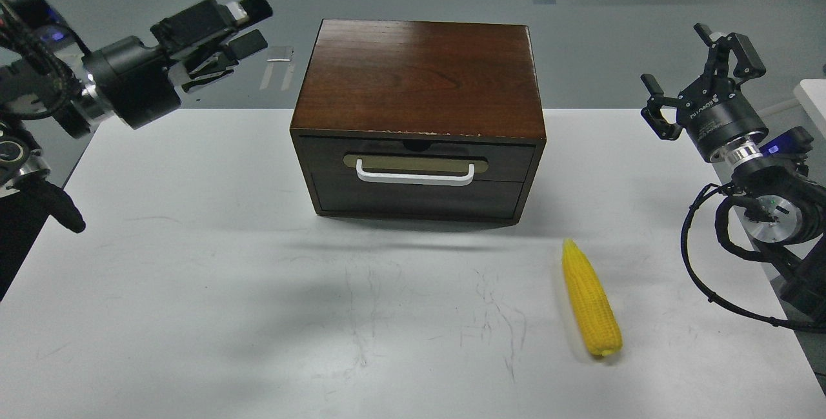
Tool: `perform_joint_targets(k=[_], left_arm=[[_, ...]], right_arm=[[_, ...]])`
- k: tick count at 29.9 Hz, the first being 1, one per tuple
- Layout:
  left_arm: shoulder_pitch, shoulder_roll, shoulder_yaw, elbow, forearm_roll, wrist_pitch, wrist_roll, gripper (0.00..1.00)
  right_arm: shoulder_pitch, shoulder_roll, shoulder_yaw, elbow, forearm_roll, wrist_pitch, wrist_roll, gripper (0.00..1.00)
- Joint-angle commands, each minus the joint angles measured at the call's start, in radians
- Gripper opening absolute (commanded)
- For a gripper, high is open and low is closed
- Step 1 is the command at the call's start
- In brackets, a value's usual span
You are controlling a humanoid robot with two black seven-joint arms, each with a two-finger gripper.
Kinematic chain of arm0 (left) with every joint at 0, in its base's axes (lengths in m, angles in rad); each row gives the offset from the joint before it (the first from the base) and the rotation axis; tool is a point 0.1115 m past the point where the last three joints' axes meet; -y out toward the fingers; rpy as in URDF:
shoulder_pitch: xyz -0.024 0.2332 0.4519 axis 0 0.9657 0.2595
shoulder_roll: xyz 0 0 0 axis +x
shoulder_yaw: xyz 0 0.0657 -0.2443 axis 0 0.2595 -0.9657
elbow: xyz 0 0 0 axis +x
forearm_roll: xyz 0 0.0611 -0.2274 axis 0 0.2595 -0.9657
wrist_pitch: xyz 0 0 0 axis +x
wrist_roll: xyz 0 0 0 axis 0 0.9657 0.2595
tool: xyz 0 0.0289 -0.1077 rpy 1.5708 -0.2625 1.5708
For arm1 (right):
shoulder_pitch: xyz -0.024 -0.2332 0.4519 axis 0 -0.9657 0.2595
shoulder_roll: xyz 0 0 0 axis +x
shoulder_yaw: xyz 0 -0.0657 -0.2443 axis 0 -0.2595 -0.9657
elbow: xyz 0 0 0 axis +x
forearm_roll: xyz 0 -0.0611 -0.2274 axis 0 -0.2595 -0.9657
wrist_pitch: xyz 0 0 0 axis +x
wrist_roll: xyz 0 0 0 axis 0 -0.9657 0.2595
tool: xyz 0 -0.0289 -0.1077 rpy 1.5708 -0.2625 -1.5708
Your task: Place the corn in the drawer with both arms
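The yellow corn (pixel 591 300) lies on the white table (pixel 193 277), in front of and to the right of the box. The dark brown drawer (pixel 418 177) is closed in the box's front, with its white bar handle (pixel 415 176) on a brass plate. My left gripper (pixel 248 24) is open and empty, raised high at the left and pointing right toward the box's top left corner. My right gripper (pixel 697 73) is open and empty, held up at the far right, well above and behind the corn.
The box's glossy reddish-brown top (pixel 419 73) stands at the table's back middle. Grey floor lies beyond the table. A white object's edge (pixel 814 99) shows at the far right.
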Motion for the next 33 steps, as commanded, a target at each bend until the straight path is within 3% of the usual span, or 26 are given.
perform_joint_targets(k=[1, 7, 11, 18, 25, 33], left_arm=[[-0.144, 0.052, 0.121, -0.046, 0.183, -0.010, -0.020, 0.98], [-0.627, -0.002, 0.630, -0.070, 0.415, -0.010, -0.020, 0.98], [-0.813, -0.095, 0.817, -0.063, 0.538, -0.010, -0.020, 0.97], [-0.874, -0.232, 0.945, -0.046, 0.745, -0.010, -0.020, 0.97], [-0.887, -0.391, 1.002, 0.109, 0.876, -0.010, -0.020, 0.97], [-0.873, -0.415, 1.048, 0.109, 0.930, -0.010, -0.020, 0.97]], right_arm=[[-0.002, -0.010, -0.001, 0.000, 0.000, 0.000, 0.000, 1.00], [-0.002, -0.024, 0.000, 0.000, 0.000, 0.000, 0.000, 1.00], [-0.004, -0.028, 0.003, 0.000, 0.000, 0.000, 0.000, 1.00], [-0.005, -0.042, 0.005, 0.000, 0.000, 0.000, 0.000, 1.00], [-0.008, -0.042, 0.006, 0.000, 0.000, 0.000, 0.000, 1.00], [-0.008, -0.047, 0.008, -0.002, 0.000, 0.000, 0.000, 1.00]])
